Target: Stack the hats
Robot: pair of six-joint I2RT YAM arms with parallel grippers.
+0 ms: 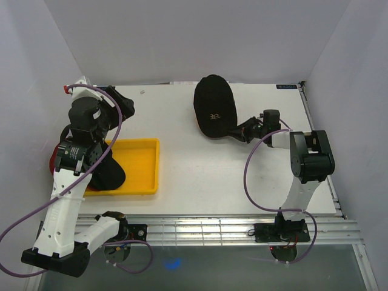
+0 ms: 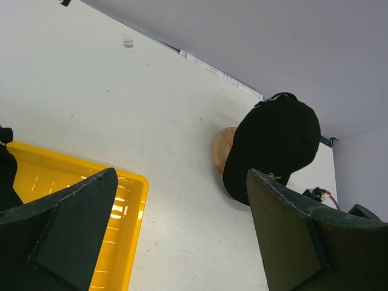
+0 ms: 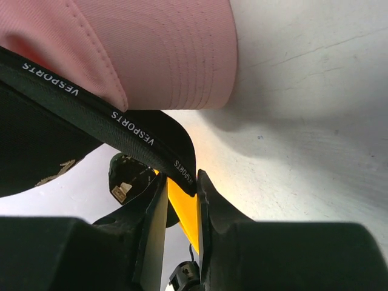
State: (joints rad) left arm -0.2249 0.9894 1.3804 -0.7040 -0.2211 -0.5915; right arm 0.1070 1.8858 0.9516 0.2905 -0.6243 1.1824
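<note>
Black cap [image 1: 214, 106] sits at 12 o'clock on the table [image 1: 200, 176], crown over a pink cap, gold emblem on the near side. Right gripper [image 3: 182, 179] reaches in from 4 o'clock and is clamped on the brim edge, on the inner seam tape reading VESPORTS. In the right wrist view a pink brim [image 3: 176, 54] of a 2nd hat lies just under the black one; cannot tell whether they touch. Left gripper [image 2: 182, 176] hangs over the yellow tray [image 1: 142, 167] at 9 o'clock, fingers apart, nothing between them. 1 dark cap [image 1: 109, 173] lies in the tray, partly under the arm.

Handling, as judged:
- Caps are light. The fabric crown looks soft and collapsible, and the brim is the only stiff part.
- The brim edge is the sound hold; pinching the crown would likely crumple it.
- Fabric should grip well, so slip risk is low, but a brim hold lets the crown droop and swing.
- Nested hats may drag along together when 1 is lifted.
</note>
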